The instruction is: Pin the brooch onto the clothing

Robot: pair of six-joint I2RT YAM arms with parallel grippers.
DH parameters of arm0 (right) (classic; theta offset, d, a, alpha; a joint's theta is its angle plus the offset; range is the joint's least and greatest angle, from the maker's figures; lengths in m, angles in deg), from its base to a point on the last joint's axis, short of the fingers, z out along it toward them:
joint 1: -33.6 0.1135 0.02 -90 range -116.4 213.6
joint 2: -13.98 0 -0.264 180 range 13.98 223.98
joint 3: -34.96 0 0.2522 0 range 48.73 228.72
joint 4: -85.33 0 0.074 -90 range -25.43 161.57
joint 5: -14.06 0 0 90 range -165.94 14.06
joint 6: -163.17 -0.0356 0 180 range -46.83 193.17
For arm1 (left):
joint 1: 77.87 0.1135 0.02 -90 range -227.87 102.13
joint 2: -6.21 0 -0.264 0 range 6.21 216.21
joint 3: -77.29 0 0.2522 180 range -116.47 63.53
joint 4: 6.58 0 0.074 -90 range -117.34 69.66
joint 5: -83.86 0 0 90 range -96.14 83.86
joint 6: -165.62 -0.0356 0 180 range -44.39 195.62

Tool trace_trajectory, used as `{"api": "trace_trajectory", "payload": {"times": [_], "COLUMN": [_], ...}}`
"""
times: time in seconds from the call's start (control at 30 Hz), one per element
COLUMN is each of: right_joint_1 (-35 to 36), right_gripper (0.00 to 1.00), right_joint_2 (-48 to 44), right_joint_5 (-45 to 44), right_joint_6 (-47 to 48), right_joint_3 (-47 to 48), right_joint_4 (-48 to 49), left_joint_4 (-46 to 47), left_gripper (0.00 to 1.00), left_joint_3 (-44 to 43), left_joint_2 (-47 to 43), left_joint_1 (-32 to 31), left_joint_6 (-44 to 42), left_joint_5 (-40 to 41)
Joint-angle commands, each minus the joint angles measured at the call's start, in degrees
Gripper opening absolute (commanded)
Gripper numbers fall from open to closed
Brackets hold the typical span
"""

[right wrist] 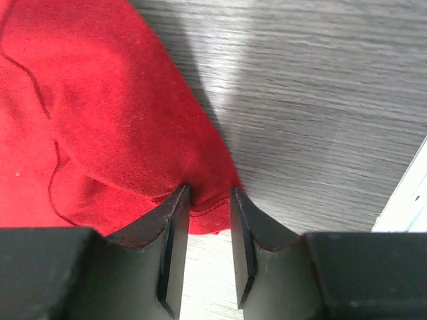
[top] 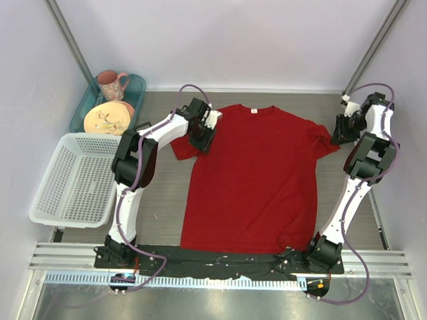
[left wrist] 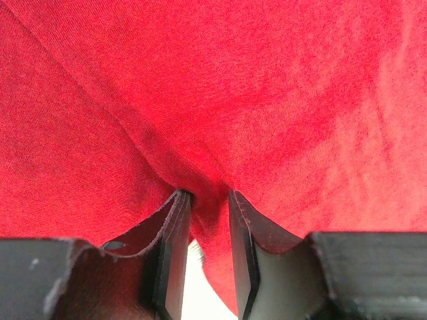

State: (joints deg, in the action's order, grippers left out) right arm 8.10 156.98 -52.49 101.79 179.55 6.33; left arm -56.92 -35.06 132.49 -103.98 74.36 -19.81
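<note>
Treat T-shirt [top: 255, 182], flat at centre, as light, limp cloth; hold at sleeve folds. Note left gripper [left wrist: 209, 195] and right gripper [right wrist: 210, 190] nearly closed, each pinching a far sleeve. Cannot see brooch.

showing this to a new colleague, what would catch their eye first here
The red T-shirt spread across the middle of the table stands out first. The left gripper and the right gripper each pinch one of its sleeves. A white basket sits off to the left.

Pale lilac walls [top: 225, 34] around a grey wood-grain tabletop [top: 163, 200]
</note>
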Motion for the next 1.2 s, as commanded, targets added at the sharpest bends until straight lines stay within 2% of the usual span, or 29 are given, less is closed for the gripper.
{"api": "trace_trajectory", "payload": {"times": [0.0, 0.27, 0.6, 1.1, 1.17], "right_joint_1": [0.36, 0.62, 4.84, 11.43, 11.61], "right_gripper": [0.33, 0.22, 0.01, 0.01, 0.03], "right_joint_2": [0.08, 3.69, 1.93, 7.91, 7.47], "right_joint_5": [-6.03, -15.86, -22.02, -37.94, -37.95], "right_joint_6": [-2.07, -3.13, -1.12, -3.40, -3.31], "right_joint_3": [-2.59, 2.06, 3.12, 9.80, 10.15], "right_joint_4": [6.60, 11.88, 17.77, 25.06, 24.54], "left_joint_4": [-1.39, -1.65, -2.18, -1.57, 0.88], "left_gripper": [0.34, 0.31, 0.25, 0.19, 0.23], "left_joint_3": [0.59, 0.85, -0.55, -0.99, 0.75], "left_joint_2": [0.28, 0.81, 1.95, 0.55, -2.34], "left_joint_1": [0.36, 0.36, 0.44, 1.50, 2.02], "left_joint_6": [0.20, -0.06, 0.47, 2.39, 2.84], "left_joint_5": [0.31, 1.28, 0.66, 0.67, -1.00]}}
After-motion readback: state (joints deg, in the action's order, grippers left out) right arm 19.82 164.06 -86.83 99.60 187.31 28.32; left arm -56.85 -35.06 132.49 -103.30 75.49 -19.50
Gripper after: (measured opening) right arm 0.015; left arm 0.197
